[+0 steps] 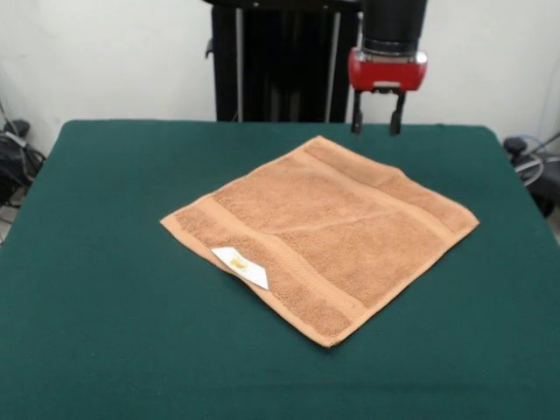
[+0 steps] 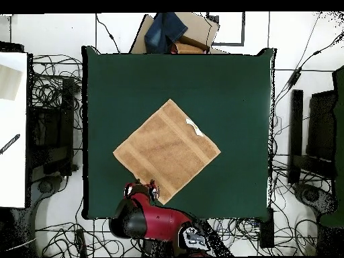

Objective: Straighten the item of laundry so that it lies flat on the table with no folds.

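The peach-tan towel (image 1: 324, 232) lies spread out as a diamond near the middle of the green table (image 1: 105, 262), with woven border bands and a small white label (image 1: 241, 266) at its front-left edge. It looks flat, with a faint crease across its middle. In the overhead view the towel (image 2: 166, 150) has the label (image 2: 194, 127) at its upper right edge. My gripper (image 1: 376, 122) hangs above the towel's far-right edge, to the right of its far corner, open and empty. It also shows in the overhead view (image 2: 144, 189) near the towel's lower corner.
The robot's black pedestal (image 1: 280, 61) stands behind the table. Cables and equipment (image 2: 47, 127) surround the table on the floor. A cardboard box with blue cloth (image 2: 176, 32) sits beyond the far edge in the overhead view.
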